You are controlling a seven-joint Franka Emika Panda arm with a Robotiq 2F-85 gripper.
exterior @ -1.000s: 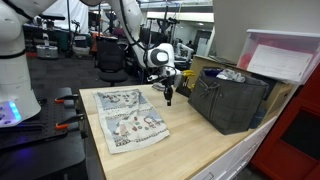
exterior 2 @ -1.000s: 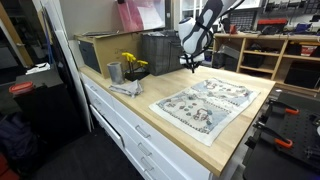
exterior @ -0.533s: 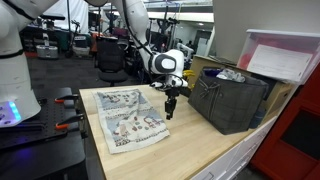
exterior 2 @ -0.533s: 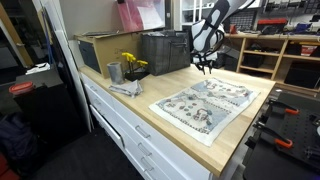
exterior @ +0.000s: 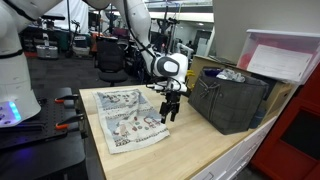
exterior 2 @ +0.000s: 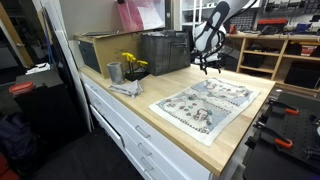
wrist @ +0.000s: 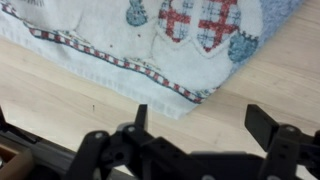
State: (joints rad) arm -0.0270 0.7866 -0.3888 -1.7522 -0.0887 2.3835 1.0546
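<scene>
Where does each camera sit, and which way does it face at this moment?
In an exterior view, the camera stands off one end of the light wooden countertop, facing along it to the dark fabric bag; the arm and open gripper show beside the white printed cloth.
In an exterior view, it stands by the white drawer fronts, facing across the counter; arm and gripper show.
Wrist view: looks down on the cloth's edge; only two black fingers show.
All three share cloth and countertop.
</scene>
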